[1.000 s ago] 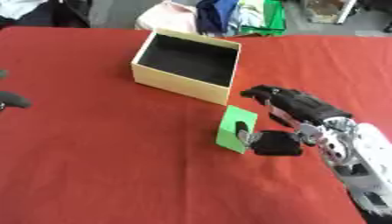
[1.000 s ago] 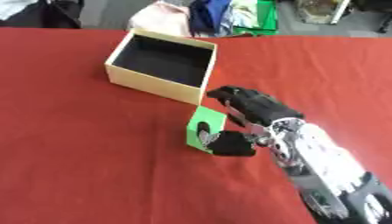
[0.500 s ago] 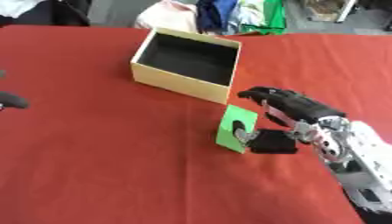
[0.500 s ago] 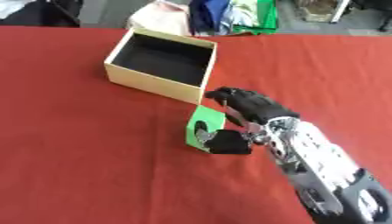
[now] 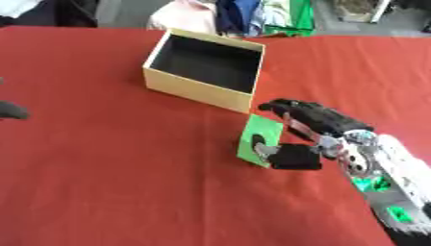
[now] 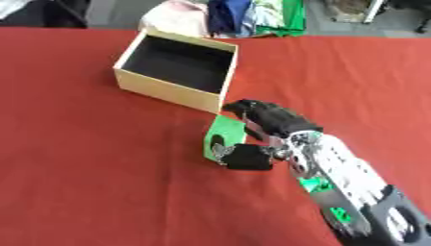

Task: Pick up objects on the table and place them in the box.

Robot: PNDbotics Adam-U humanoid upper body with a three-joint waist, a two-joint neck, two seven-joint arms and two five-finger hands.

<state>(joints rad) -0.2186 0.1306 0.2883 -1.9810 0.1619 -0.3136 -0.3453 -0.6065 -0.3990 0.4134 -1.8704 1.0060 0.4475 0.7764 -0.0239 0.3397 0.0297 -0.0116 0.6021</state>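
Observation:
A small green box [image 5: 259, 140] stands on the red table [image 5: 109, 168], just in front of the near right corner of the open cardboard box [image 5: 205, 69], whose dark inside holds nothing I can see. My right hand [image 5: 310, 126] reaches in from the lower right and touches the green box, thumb against it and the other fingers above and to the right of it. A dark piece of my left hand [image 5: 12, 110] shows at the left edge; the rest of it is out of sight.
Folded clothes and bags [image 5: 227, 14] lie beyond the table's far edge. Red cloth stretches left and in front of the cardboard box.
Almost nothing has changed: my right hand stays on the green box, perhaps shifted a little toward the cardboard box. The left hand has not moved.

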